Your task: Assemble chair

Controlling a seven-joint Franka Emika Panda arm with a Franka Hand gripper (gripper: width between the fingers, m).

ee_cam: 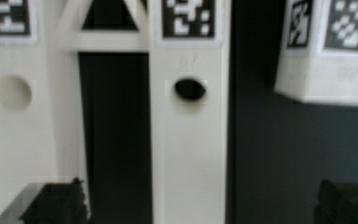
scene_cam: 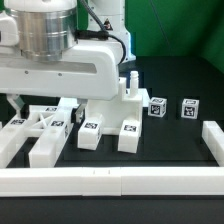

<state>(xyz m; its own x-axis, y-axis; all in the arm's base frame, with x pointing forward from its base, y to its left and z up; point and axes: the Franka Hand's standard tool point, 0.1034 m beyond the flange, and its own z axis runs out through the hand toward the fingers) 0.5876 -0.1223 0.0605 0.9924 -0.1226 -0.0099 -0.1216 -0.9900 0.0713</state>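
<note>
Glossy white robot arm with smooth, rounded plastic shells, ending in a broad silver-grey metal collar ringed with fine horizontal grooves, and below it a wide, flat-sided white hand housing with softly rounded corners. Thin black cable curving down to the housing on the exterior view's right, dark against the white plastic. On the claw, in the wrist view, two dark, nearly black fingertips, blocky in outline and too blurred for any finer detail.
</note>
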